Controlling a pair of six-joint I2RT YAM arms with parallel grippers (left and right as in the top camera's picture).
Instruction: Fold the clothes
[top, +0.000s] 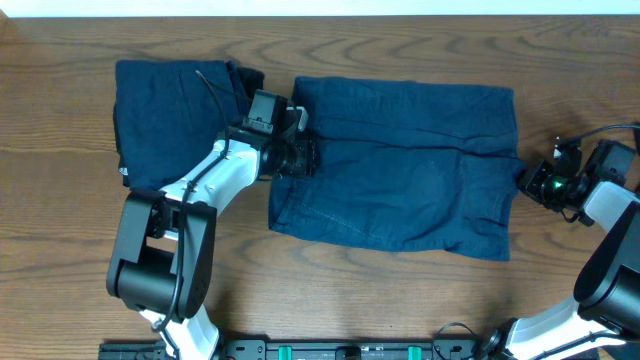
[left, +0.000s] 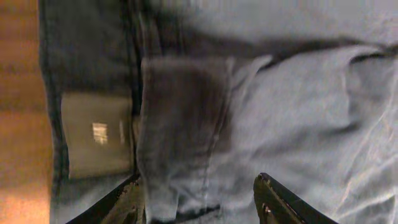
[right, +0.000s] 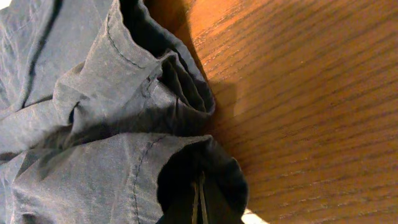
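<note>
Two pieces of dark blue clothes lie on the wooden table. One is a folded bundle at the left. The other is a pair of shorts spread flat in the middle. My left gripper hovers open over the shorts' left edge, near a tan label patch, and cloth shows below its fingers. My right gripper is shut at the shorts' right edge, its tips at the dark mouth of a leg hem. No cloth shows between its pads.
Bare wood lies to the right of the shorts and along the front of the table. The left arm's white link crosses over the folded bundle's lower right corner. The arm bases line the table's front edge.
</note>
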